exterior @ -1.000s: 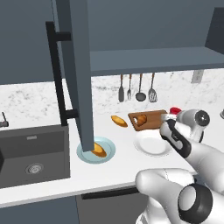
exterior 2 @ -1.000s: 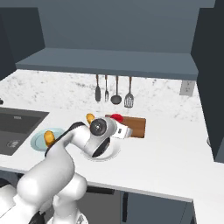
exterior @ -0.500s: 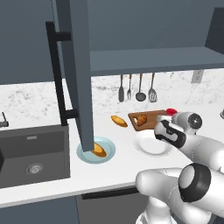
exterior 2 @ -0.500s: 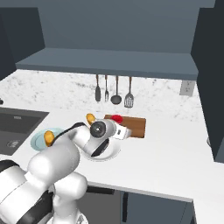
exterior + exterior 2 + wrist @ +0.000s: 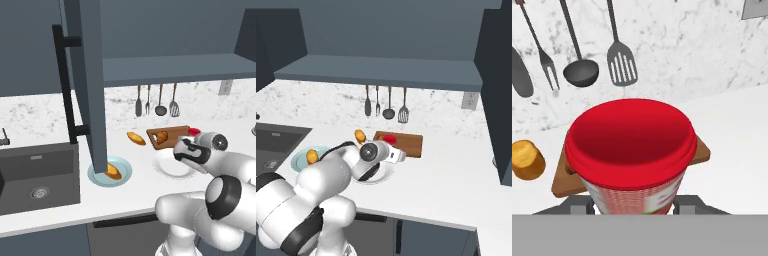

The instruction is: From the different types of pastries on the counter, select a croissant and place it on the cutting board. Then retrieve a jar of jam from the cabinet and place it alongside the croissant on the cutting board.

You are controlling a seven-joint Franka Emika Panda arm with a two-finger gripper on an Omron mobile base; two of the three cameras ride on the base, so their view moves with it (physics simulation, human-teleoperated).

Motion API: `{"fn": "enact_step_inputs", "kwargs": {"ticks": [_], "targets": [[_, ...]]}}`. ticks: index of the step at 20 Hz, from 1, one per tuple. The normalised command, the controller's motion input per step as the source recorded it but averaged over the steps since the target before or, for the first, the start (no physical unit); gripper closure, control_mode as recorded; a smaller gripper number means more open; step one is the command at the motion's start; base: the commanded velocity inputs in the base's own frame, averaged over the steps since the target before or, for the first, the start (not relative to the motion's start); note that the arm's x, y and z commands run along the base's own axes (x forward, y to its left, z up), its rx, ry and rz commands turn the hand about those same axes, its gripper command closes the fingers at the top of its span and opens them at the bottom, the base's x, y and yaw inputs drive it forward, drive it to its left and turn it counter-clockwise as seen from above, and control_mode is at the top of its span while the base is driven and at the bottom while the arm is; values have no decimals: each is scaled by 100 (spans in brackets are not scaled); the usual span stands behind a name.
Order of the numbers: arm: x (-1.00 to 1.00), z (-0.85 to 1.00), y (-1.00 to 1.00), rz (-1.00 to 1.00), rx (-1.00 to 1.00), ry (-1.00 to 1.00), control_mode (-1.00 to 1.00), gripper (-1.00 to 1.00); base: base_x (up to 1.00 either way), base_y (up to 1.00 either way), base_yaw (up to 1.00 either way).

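Place: I am in a rendered kitchen.
Evidence: white speckled marble backsplash (image 5: 150,190), dark sink basin (image 5: 37,175), black utensils hanging on my wall (image 5: 386,102), blue-grey wall cabinet (image 5: 90,75).

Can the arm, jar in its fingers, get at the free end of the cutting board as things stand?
Probably yes. The jar of jam already hangs over the cutting board, and the croissant lies at its other end, leaving bare wood.

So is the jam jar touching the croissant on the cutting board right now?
Apart. In the hand view the jam jar sits in the tool, and the croissant lies on the cutting board, almost wholly hidden behind the jar.
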Motion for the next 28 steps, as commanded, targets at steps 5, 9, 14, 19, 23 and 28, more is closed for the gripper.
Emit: {"fn": "enact_step_inputs", "kwargs": {"ticks": [5,9,14,19,23,28], "targets": [[21,-26,0,0,0,0,-100,100,0,0,0],[8,-10,0,-1,0,0,-100,100,0,0,0],[12,-2,0,-2,0,0,-100,100,0,0,0],[29,-1,0,-5,0,6,-100,100,0,0,0],[25,-9,0,-7,0,10,-100,100,0,0,0],[25,-7,0,-7,0,7,-100,100,0,0,0]]}}
